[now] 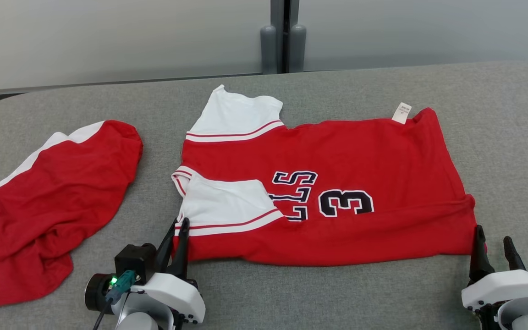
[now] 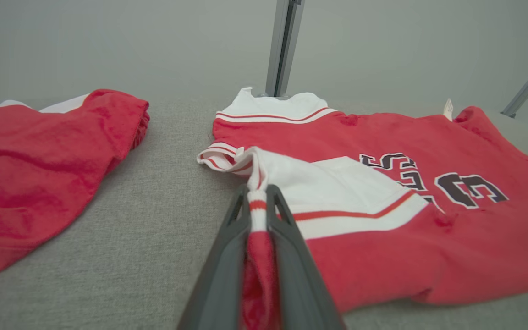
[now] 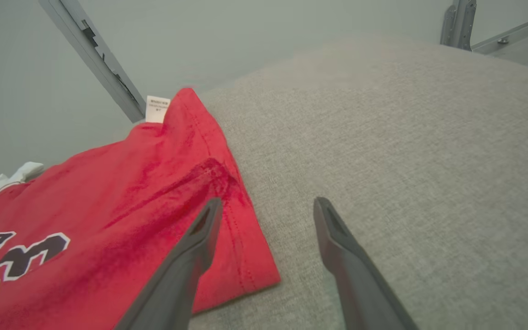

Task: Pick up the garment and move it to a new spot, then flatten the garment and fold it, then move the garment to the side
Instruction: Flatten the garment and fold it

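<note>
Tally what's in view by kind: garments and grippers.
Garments: 2 (numbered jersey, crumpled garment)
Grippers: 2 (left gripper, right gripper)
Total: 4

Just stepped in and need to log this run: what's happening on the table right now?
The robot is working on a red jersey spread over the grey table. Its left hand is pinched shut on the near left edge of the cloth, by the white sleeve. Its right hand is open at the near right corner, one finger over the cloth, nothing gripped yet. A second red garment lies crumpled off to the left, untouched.
</note>
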Available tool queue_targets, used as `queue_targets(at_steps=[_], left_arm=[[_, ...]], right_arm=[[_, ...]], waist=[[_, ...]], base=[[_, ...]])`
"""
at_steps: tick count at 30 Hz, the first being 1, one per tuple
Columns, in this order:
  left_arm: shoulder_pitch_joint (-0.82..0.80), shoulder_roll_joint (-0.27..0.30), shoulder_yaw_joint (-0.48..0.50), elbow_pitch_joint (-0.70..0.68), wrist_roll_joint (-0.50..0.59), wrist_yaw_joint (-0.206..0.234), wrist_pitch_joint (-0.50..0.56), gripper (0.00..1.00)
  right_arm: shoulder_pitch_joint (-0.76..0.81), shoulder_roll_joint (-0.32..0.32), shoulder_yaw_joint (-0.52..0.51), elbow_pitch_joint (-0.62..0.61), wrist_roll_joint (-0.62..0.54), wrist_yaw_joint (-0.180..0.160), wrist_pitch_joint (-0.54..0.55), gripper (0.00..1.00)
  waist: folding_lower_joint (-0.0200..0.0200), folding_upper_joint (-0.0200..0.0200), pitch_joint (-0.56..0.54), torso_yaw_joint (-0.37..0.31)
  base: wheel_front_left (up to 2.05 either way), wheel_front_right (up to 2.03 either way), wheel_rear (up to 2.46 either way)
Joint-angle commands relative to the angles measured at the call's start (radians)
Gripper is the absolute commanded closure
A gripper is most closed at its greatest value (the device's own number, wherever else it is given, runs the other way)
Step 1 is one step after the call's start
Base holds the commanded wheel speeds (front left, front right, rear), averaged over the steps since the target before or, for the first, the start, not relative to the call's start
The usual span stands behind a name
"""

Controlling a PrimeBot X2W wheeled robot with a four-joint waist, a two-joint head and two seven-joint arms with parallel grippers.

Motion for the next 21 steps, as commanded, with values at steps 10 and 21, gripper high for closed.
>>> queue_targets(at_steps=[10, 21], left_arm=[[-0.018, 0.001, -0.008, 0.005, 0.012, -0.015, 0.000, 1.00], [0.005, 0.002, 0.002, 0.042, 0.013, -0.002, 0.000, 1.00]], right_arm=[[-0.120, -0.031, 0.085, 0.213, 0.077, 0.000, 0.028, 0.00], [-0.101, -0.094, 0.236, 0.209, 0.191, 0.000, 0.028, 1.00]], waist=[[0.0000, 0.0000, 0.045, 0.042], [0.0000, 0.0000, -0.017, 0.025]], base=[[0.00, 0.00, 0.00], [0.00, 0.00, 0.00]])
